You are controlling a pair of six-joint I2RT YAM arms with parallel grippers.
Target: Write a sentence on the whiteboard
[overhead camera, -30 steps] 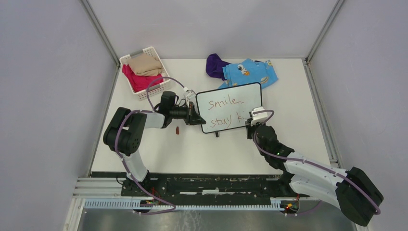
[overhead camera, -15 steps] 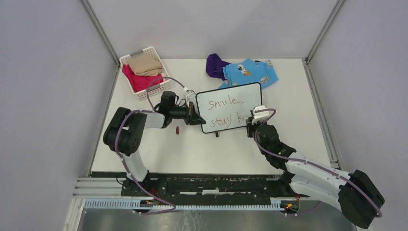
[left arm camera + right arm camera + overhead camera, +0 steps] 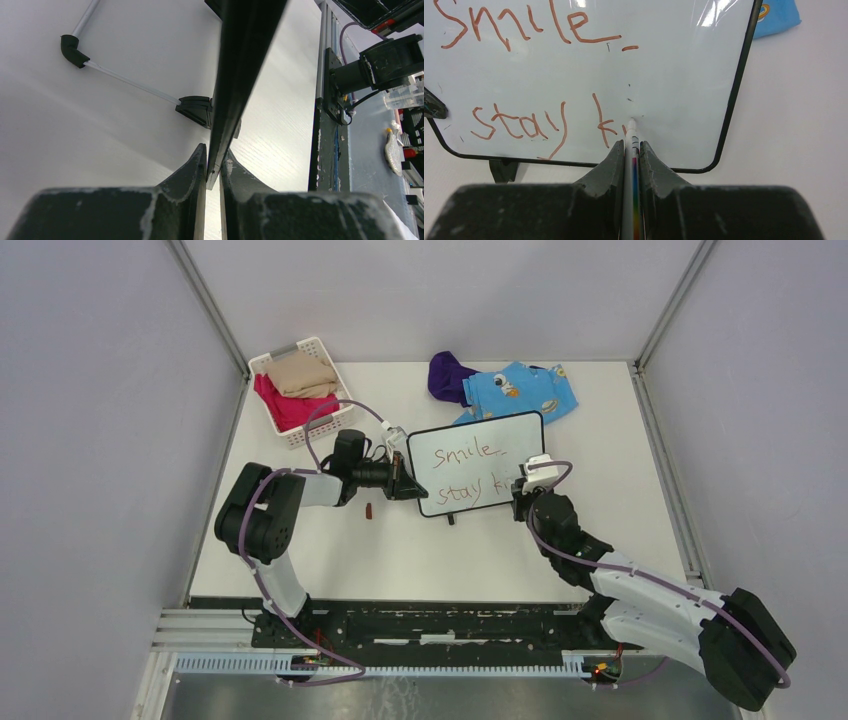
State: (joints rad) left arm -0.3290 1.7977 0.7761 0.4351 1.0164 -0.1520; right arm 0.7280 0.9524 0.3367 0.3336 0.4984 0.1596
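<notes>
The whiteboard (image 3: 478, 468) stands tilted at mid-table, black-framed, with a foot (image 3: 504, 170) under its lower edge. In reddish-brown marker the sentence (image 3: 524, 27) reads "smile" above "stay k" (image 3: 539, 125), with a short stroke begun after the k. My left gripper (image 3: 404, 483) is shut on the board's left edge. In the left wrist view the board's frame (image 3: 240, 75) runs edge-on between the left gripper's (image 3: 214, 160) fingers. My right gripper (image 3: 631, 145), at the board's lower right (image 3: 522, 495), is shut on a white marker (image 3: 631, 134). Its tip touches the board just right of the k.
A small reddish-brown cap (image 3: 369, 510) lies on the table below the left gripper. A white slatted basket (image 3: 318, 428) with beige and pink cloth sits at the back left. Purple cloth (image 3: 448, 375) and blue patterned cloth (image 3: 520, 390) lie behind the board.
My right gripper has crept slightly up and to the right with the marker along the lower line. The left gripper and the board have not moved.
</notes>
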